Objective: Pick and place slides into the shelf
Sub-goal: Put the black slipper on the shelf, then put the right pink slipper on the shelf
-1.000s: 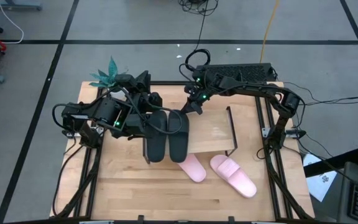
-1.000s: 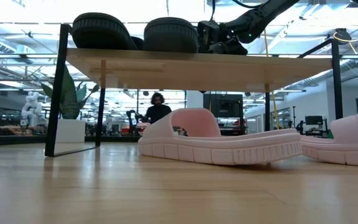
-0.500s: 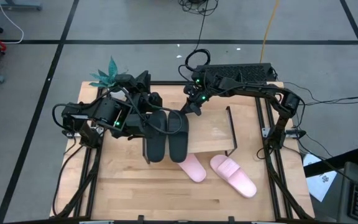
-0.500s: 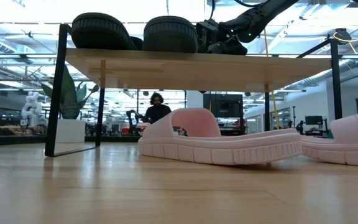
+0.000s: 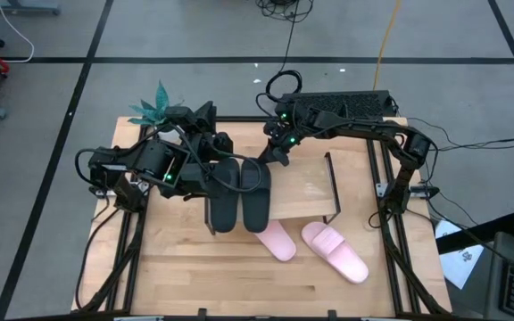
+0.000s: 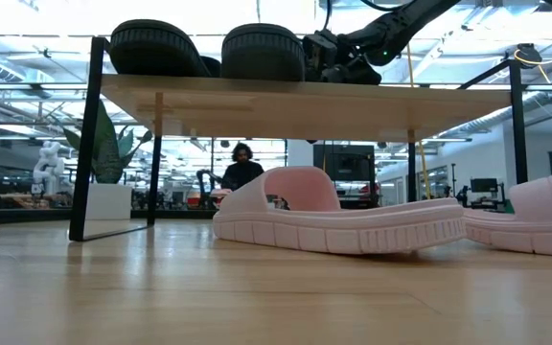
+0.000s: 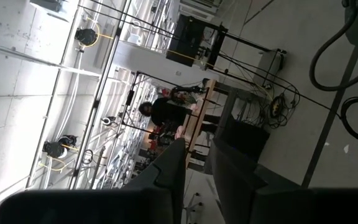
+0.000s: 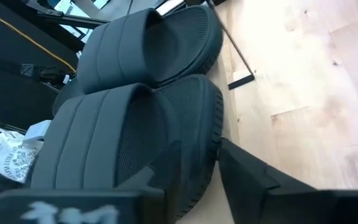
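Left arm (image 5: 141,169): folded at the left of the high view, its wrist turned toward centre frame; left gripper (image 7: 194,168) with its two dark fingers a narrow gap apart and nothing between them. Right arm (image 5: 391,143): reaching from the right edge toward upper centre; right gripper (image 5: 270,156) at centre frame, fingers (image 8: 253,171) parted, nothing seen clamped between them.
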Controlling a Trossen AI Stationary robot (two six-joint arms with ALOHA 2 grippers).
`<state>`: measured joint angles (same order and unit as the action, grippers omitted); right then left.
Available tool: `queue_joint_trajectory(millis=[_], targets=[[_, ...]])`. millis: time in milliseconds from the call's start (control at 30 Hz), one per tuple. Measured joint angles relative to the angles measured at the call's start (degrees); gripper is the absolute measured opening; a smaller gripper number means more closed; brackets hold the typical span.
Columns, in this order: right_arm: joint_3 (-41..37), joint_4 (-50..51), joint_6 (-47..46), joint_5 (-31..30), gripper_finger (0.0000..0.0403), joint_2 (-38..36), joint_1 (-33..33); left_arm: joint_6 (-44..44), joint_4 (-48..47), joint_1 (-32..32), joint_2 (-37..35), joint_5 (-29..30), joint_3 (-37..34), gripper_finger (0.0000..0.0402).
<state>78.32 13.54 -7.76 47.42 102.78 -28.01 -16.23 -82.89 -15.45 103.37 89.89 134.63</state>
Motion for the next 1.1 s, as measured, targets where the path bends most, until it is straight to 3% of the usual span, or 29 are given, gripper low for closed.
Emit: queue_joint_trajectory(millis=[300,633,900,1100], targets=[[0.0,0.0,0.5,-4.6,0.0182,0.0,0.0,0.2,0.0,0.0,0.0,0.0,0.0,0.0081],[0.0,-5.0,-2.4,-5.4,0.0208,-0.3,-2.6,1.4,0.0,0.0,0.0,0.0,0.0,0.0081],[0.0,-5.5,-5.3,2.6,0.0208,-2.9,-4.7,1.6,0.0,0.0,0.0,-0.9,0.0,0.0081],[0.0,-3.8,-6.1,7.4,0.0208,-9.5,-4.6,1.8,0.0,0.0,0.0,-4.8,0.0,0.0081]])
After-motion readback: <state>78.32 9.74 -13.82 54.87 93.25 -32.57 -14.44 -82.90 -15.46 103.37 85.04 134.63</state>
